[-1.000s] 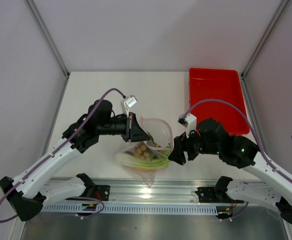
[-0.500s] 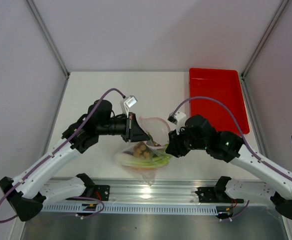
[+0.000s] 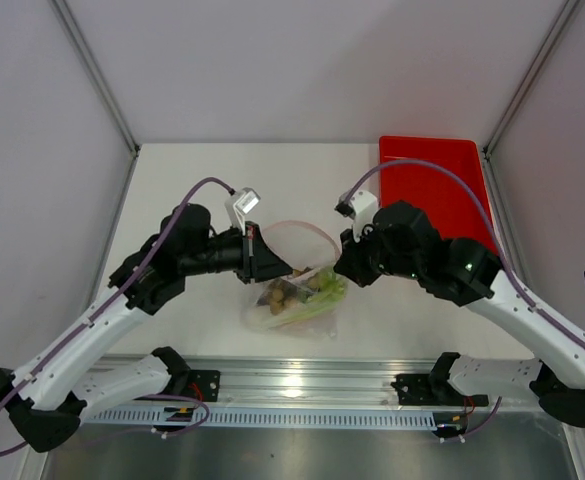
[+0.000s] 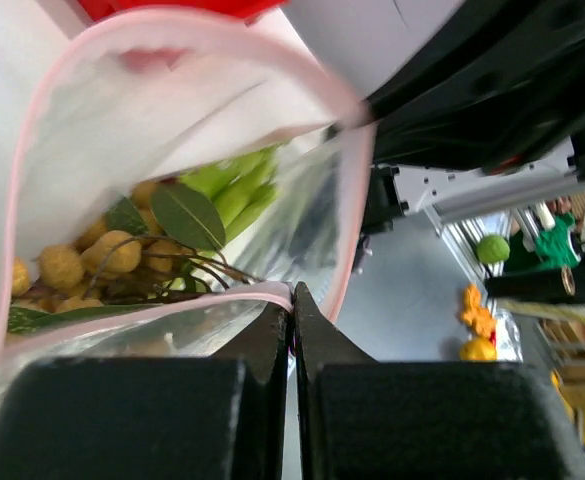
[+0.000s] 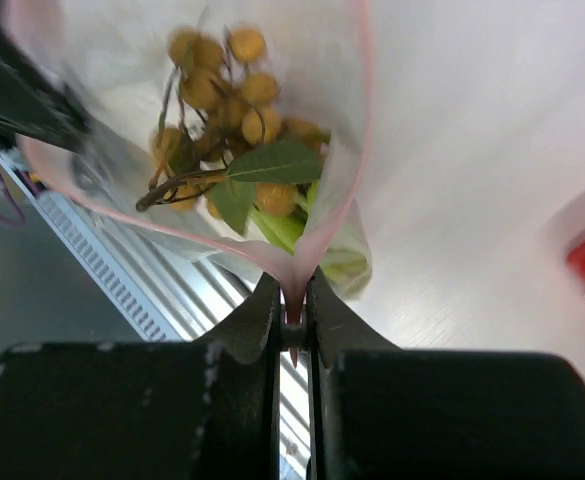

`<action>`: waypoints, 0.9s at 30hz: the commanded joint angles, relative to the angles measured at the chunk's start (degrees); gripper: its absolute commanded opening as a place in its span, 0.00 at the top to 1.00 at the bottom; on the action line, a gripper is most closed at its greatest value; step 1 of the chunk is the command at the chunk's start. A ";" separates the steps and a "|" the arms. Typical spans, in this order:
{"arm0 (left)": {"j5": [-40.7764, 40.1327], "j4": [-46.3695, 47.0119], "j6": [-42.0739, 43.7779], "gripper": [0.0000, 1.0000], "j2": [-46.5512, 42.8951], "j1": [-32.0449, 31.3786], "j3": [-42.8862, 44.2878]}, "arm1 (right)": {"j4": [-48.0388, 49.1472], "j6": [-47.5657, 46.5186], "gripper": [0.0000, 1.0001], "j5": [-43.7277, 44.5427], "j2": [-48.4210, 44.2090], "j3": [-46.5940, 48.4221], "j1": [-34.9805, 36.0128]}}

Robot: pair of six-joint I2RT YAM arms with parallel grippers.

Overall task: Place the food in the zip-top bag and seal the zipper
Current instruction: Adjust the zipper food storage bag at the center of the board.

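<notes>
My left gripper (image 4: 293, 300) is pressed together on the near-left part of the bag's (image 3: 294, 308) rim. The pink zipper (image 4: 30, 130) strip is nipped right between the pads. My right gripper (image 5: 293, 300) is clamped the same way on the rim's right end, where the two sides of the strip fold together into a point.

With one pinch at each side, the mouth hangs between my arms as a wide loop, facing up and away from me. I judge that is the reason for the two-handed hold: the opening stays taut and off the table (image 3: 202, 190), so nothing rolls back out.

Below the rim the bag sags toward the near edge with the weight of the food. The longans (image 5: 212, 80) sit in a heap with their leaves on top, and the green end of the stalk (image 5: 284, 232) lies under them, toward the right side. I cannot make out the wedge in any view, so I can't say whether it is in.

The tray (image 3: 432, 190) lies far right, well apart from the bag. The zipper is plainly open along its whole length, and I see no slider tab. By my reckoning the loading is mostly done and sealing is what remains. For that I would first have to draw the rim flat.
</notes>
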 commanded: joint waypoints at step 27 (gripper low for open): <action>-14.47 -2.21 -1.16 0.99 -12.71 -0.08 -4.54 | 0.20 -2.55 1.00 -0.43 -1.89 7.62 0.34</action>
